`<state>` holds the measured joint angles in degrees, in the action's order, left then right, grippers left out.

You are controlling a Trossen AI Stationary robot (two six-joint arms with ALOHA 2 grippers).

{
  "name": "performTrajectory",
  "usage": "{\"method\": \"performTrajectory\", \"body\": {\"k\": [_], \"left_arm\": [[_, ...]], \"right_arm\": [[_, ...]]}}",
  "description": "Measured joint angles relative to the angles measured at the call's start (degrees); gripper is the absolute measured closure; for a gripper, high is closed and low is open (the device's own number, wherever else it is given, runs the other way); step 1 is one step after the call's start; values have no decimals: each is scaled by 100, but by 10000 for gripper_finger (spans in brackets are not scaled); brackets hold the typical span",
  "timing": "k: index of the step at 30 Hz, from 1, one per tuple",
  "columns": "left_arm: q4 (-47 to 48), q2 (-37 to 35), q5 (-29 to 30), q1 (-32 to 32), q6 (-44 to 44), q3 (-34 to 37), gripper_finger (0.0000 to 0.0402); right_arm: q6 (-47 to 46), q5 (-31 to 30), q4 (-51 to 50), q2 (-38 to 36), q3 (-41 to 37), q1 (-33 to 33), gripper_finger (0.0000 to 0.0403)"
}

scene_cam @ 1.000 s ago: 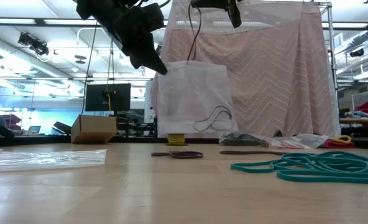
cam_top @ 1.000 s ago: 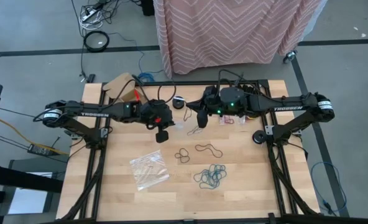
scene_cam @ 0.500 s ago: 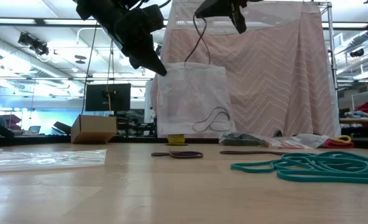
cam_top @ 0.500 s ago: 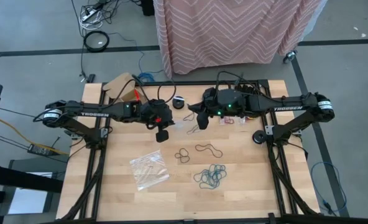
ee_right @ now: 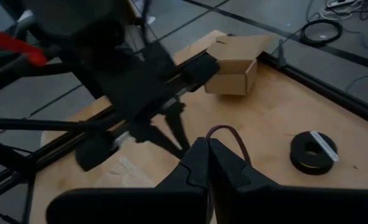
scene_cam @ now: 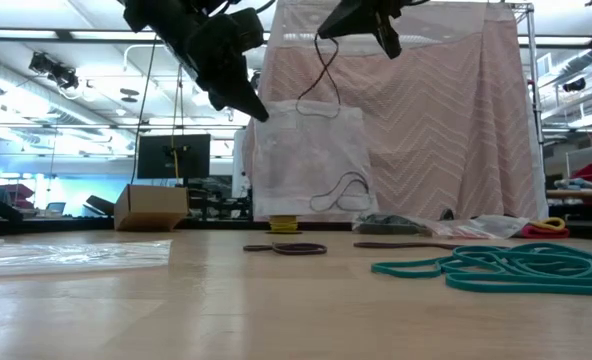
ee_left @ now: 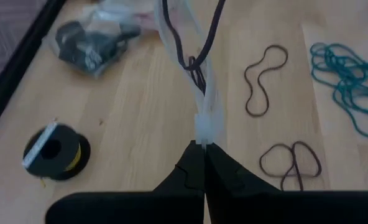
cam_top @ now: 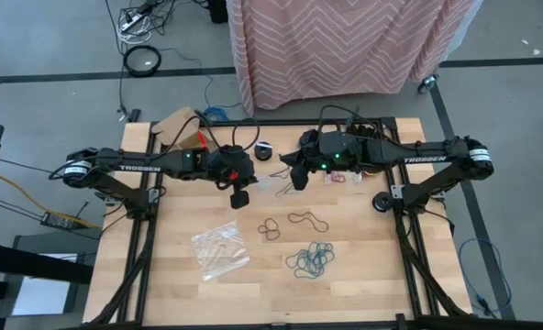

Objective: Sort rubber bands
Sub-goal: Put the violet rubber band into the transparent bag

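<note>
My left gripper [scene_cam: 254, 108] is shut on a clear plastic bag [scene_cam: 311, 160] that hangs above the table's far middle with a dark rubber band [scene_cam: 341, 190] inside it. My right gripper [scene_cam: 322, 30] is shut on another dark rubber band [scene_cam: 328, 70], higher up and to the right of the bag. On the table lie brown rubber bands [cam_top: 270, 229] [cam_top: 306, 220] and a teal heap [cam_top: 310, 259]. My left gripper pinches the bag's bunched upper edge [ee_left: 206, 127] between its two fingers, slanting down from the table's left. The bag hangs below the fingers, clear of the table. My right gripper pinches the top of the band's loop [ee_right: 224, 132] at its fingertips, coming from the table's right and slanting down. The band hangs slack, its lower end [scene_cam: 316, 107] at the bag's top edge.
A second clear bag [cam_top: 221, 249] lies flat at the near left. A black roll [cam_top: 264, 149] and a cardboard box [cam_top: 178, 126] sit at the far edge. More crinkly bags [cam_top: 340, 177] lie under the right arm. The table's near strip is bare wood.
My right gripper has tipped its fingers downward and sunk a little. The band it holds has come down with it, and its lower end now drapes at the bag's top edge. The bag has stayed still.
</note>
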<state>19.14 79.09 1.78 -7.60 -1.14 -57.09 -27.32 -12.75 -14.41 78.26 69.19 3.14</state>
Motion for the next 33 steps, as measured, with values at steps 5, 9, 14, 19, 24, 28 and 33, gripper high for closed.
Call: {"method": "performTrajectory", "body": {"k": [5,9,14,19,24,28,33], "left_arm": [[-45,0,-55,2,-160,-200,401],[-56,0,-60,2,-171,-290,401],[1,0,-99,4,-173,-290,401],[-78,1,-98,2,-174,-290,401],[-108,2,-97,-5,-172,-290,401],[-138,2,-93,-110,-179,-290,401],[-78,4,-169,-202,-182,-381,401]], "right_arm": [[43,48,2,0,0,227,403],[110,60,37,0,0,371,403],[196,131,412,0,0,626,403],[147,274,511,32,0,706,403],[45,307,496,39,0,452,403],[123,236,397,39,0,418,403],[131,213,129,39,0,505,403]]}}
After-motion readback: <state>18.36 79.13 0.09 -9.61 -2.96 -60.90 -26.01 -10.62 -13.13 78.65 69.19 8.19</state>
